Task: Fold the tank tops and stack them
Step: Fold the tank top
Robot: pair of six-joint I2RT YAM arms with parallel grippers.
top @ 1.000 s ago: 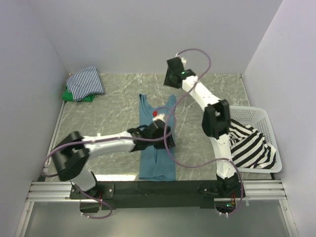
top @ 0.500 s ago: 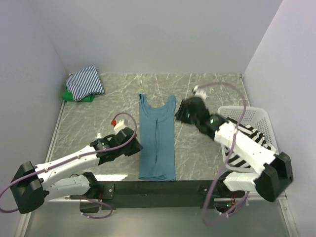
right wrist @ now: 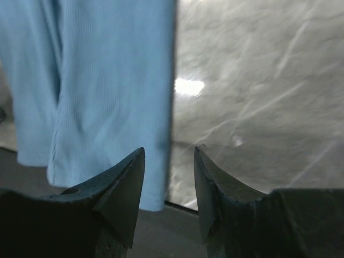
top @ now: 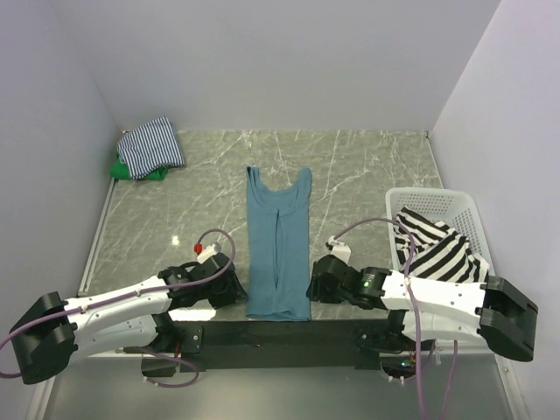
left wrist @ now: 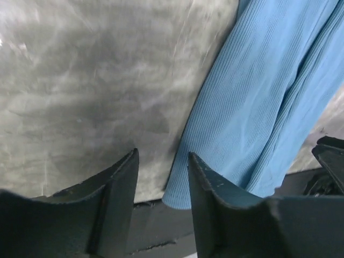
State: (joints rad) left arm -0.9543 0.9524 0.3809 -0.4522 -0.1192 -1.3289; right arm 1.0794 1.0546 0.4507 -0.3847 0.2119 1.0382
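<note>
Even overhead light, blurry wrist views

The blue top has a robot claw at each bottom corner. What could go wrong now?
1. The top looks folded in layers. The open left gripper or right gripper might pinch only the upper layer, and the fold could fall open.
2. Its hem lies right at the near edge of the table, so a finger could bump that edge or miss the cloth.
3. If one gripper lifts faster than the other, the fold may come out crooked.
</note>
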